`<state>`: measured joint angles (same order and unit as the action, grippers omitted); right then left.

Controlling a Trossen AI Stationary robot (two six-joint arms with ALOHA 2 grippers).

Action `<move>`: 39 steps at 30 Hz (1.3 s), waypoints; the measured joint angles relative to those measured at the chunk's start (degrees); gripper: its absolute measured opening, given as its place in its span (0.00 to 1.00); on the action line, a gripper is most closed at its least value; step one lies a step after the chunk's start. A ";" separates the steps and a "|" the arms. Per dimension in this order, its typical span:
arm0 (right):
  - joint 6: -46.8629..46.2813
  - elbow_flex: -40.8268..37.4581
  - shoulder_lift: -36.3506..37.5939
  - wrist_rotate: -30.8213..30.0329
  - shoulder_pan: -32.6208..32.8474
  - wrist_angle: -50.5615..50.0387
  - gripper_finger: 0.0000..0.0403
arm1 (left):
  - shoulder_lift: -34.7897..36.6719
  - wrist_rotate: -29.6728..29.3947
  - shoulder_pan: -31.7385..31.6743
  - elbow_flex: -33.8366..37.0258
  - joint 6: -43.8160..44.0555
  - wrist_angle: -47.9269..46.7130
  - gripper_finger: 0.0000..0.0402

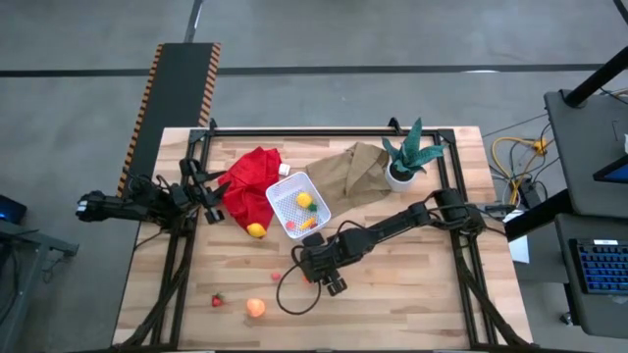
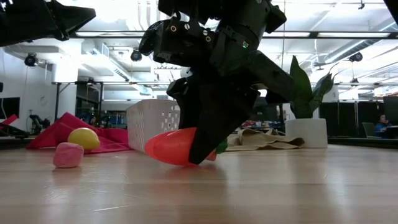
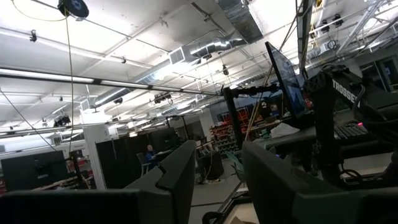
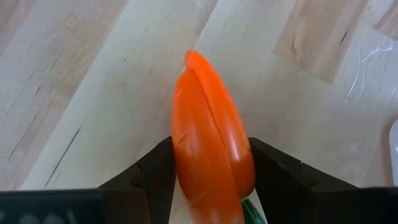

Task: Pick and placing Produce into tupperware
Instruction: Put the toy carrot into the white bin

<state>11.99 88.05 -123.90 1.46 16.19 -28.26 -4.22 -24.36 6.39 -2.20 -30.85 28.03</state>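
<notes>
My right gripper point(image 4: 208, 180) is shut on the orange carrot point(image 4: 208, 130), low over the table's middle point(image 1: 309, 263), on the near side of the white tupperware point(image 1: 297, 208). The tupperware holds a pineapple point(image 1: 304, 200) and small pieces. On the table rest a lemon point(image 1: 256, 230), a pink piece point(image 1: 276, 277), a red berry point(image 1: 217, 300) and a peach-orange ball point(image 1: 256, 308). My left gripper point(image 3: 217, 180) is open at the table's left side point(image 1: 208, 191), beside the red cloth, and touches nothing. My right gripper pinches the carrot's thick end point(image 4: 186, 186), near its green top point(image 4: 252, 214), between the two fingers point(image 4: 155, 171). The fingers come from above, slanting down. The carrot lies nearly level point(image 2: 174, 146), its pointed tip point(image 4: 193, 57) past the fingertips. It touches the table.
A red cloth point(image 1: 250, 181) lies left of the tupperware, with a brown cloth and a potted plant point(image 1: 404, 162) toward the far right. A black cable loops above the table near the right wrist point(image 1: 294, 299). Bare wood spans the near right part.
</notes>
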 joint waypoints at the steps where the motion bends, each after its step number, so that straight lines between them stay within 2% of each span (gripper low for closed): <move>1: 0.00 0.00 0.08 -0.01 0.00 -0.05 0.44 | 0.01 0.00 0.01 0.00 0.00 0.00 0.29; 10: -4.32 0.07 2.43 -0.03 -0.94 0.65 0.44 | 0.01 0.00 0.00 0.00 0.00 0.00 0.29; 19: -4.31 0.12 7.38 -0.12 -3.39 7.37 0.43 | 0.01 0.02 0.00 0.00 0.04 0.00 0.29; 25: -1.79 0.85 10.96 -4.90 -6.85 8.69 0.43 | 0.12 0.02 0.00 0.00 0.00 0.26 0.29; 32: 1.92 0.68 10.57 -4.08 -11.80 12.74 0.43 | 0.26 0.02 0.00 0.00 -0.04 1.29 0.29; 39: -1.29 -0.43 10.45 -4.11 -16.15 11.99 0.43 | 0.25 0.02 0.00 0.00 -0.04 1.48 0.29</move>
<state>10.70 87.63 -113.45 -2.64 0.04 -16.27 -3.98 -24.34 6.39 -2.20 -30.89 29.51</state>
